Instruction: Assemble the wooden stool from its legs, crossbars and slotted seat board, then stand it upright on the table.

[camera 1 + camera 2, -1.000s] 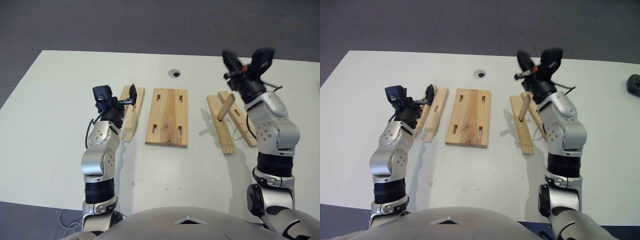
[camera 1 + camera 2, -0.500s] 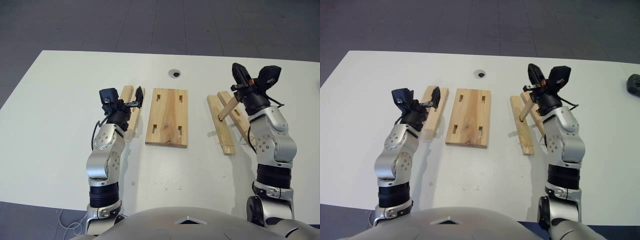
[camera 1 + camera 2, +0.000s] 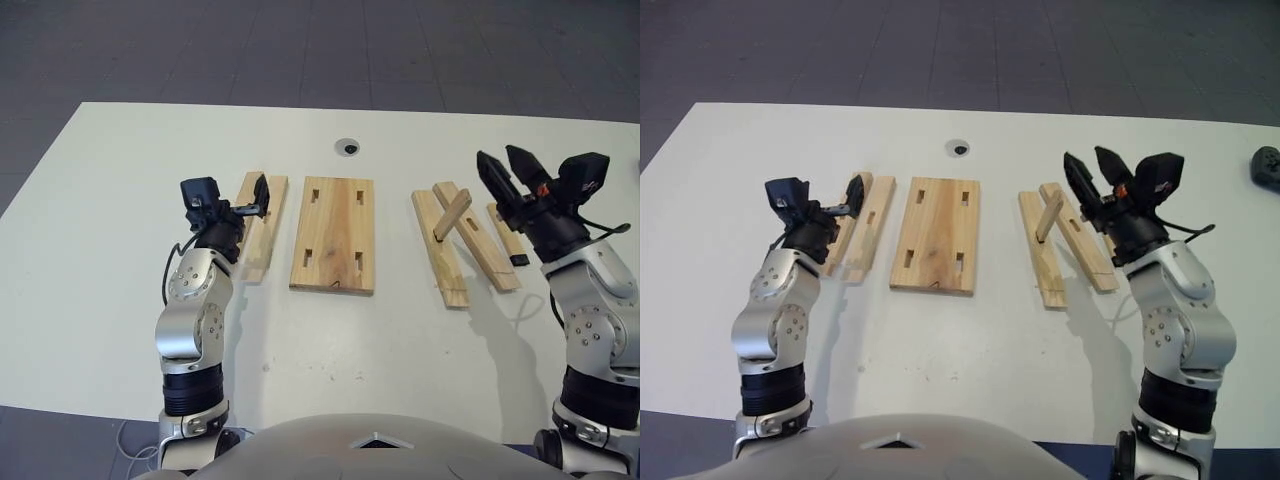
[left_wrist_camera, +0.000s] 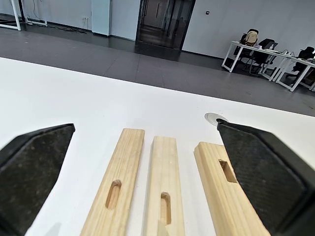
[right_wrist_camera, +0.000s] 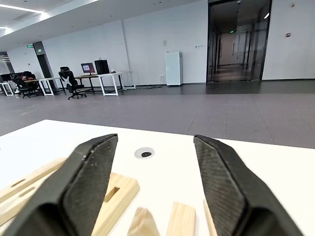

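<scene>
The slotted seat board (image 3: 335, 233) lies flat at the table's middle. Two slotted legs (image 3: 258, 222) lie side by side to its left. My left gripper (image 3: 235, 197) hovers open just above their far ends, nothing between its fingers; its wrist view shows the legs (image 4: 142, 191) and the board's edge (image 4: 216, 182). Right of the board lie two more legs (image 3: 443, 255), with a short crossbar (image 3: 451, 214) tilted up from one of them. A small piece (image 3: 506, 233) rests beside them. My right gripper (image 3: 505, 168) is open and empty, just right of these pieces.
A round grommet hole (image 3: 349, 147) sits in the white table (image 3: 130, 300) behind the board. A dark object (image 3: 1267, 165) lies at the table's far right edge. Bare tabletop stretches in front of the parts and to the far left.
My right gripper has moved from above the far ends of the right legs to the right and nearer, staying open. The left gripper shifted slightly and is back over the left legs.
</scene>
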`<state>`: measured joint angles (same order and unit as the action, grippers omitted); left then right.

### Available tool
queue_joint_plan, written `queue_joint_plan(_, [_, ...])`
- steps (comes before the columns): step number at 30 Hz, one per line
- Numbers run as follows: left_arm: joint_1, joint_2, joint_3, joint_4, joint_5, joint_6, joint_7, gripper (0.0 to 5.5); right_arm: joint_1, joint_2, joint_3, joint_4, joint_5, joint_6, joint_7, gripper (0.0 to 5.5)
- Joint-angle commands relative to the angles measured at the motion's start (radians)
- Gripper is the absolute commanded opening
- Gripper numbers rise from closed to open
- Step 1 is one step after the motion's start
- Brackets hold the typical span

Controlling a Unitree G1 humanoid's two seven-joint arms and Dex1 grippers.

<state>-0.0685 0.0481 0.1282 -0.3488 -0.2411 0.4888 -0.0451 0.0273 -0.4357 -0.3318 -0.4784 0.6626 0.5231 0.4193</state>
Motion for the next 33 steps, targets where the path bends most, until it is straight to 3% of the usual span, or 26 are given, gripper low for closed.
queue_joint_plan(1, [-0.007, 0.002, 0.000, 0.018, -0.005, -0.003, -0.004, 5.40, 0.144, -0.061, 0.059, -0.006, -0.081, 0.036, 0.026, 3.67])
queue_joint_plan(10, [0.003, -0.001, -0.003, 0.018, 0.004, -0.010, 0.003, 5.40, 0.234, -0.152, 0.223, -0.009, -0.250, 0.155, 0.018, 5.23])
queue_joint_plan(19, [0.007, -0.008, -0.004, 0.022, 0.010, -0.014, 0.019, 5.40, 0.189, -0.107, 0.217, -0.005, -0.235, 0.422, -0.097, 3.77])
queue_joint_plan(24, [0.008, -0.003, -0.007, 0.027, 0.017, -0.020, 0.019, 5.40, 0.161, -0.171, 0.279, 0.019, -0.332, 0.343, -0.071, 3.00])
queue_joint_plan(30, [-0.026, 0.017, 0.003, 0.036, 0.018, -0.018, 0.012, 5.40, 0.126, -0.155, 0.317, 0.049, -0.394, 0.276, -0.070, 2.10])
queue_joint_plan(33, [-0.063, 0.040, 0.017, 0.031, -0.013, 0.008, -0.014, 5.40, 0.081, -0.127, 0.312, 0.077, -0.410, 0.201, -0.070, 2.08])
